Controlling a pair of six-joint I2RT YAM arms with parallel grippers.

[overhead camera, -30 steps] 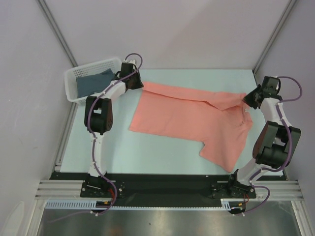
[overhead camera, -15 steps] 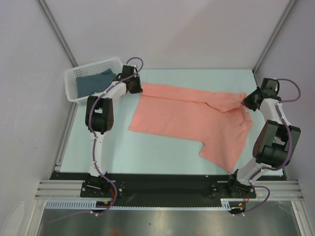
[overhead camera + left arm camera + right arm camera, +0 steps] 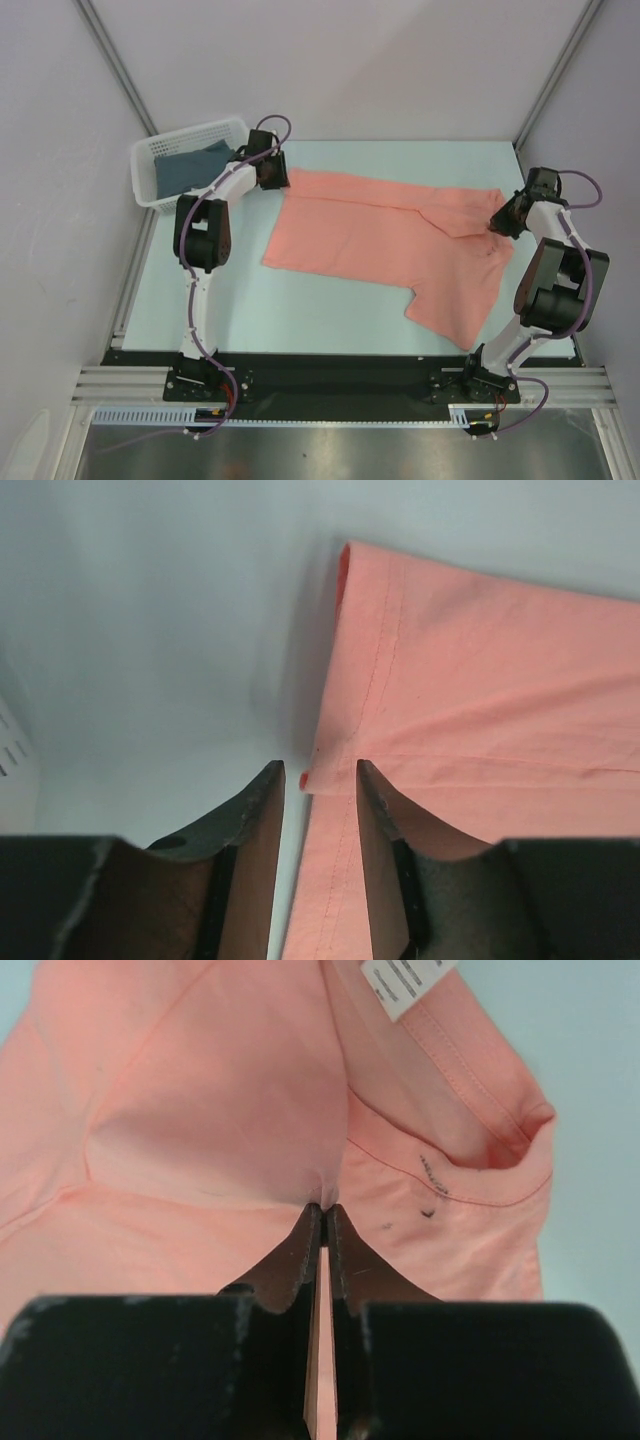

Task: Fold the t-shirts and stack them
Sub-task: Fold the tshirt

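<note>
A salmon-pink t-shirt (image 3: 380,235) lies spread across the light table, partly folded along its far edge. My left gripper (image 3: 276,178) is at the shirt's far left corner. In the left wrist view its jaws (image 3: 320,775) stand open, with the shirt's hem (image 3: 480,700) lying loosely between them. My right gripper (image 3: 501,218) is at the shirt's right end by the collar. In the right wrist view it (image 3: 325,1208) is shut on a pinch of the pink fabric (image 3: 200,1110), just below the neck opening and the white label (image 3: 400,980).
A white basket (image 3: 150,160) stands at the far left corner of the table and holds a dark blue-grey t-shirt (image 3: 185,168). Grey walls close in the table on three sides. The table's right edge is close to my right gripper.
My right gripper has moved a little nearer with the collar end, drawing that end of the shirt flatter. The left gripper has barely shifted at the far left corner.
</note>
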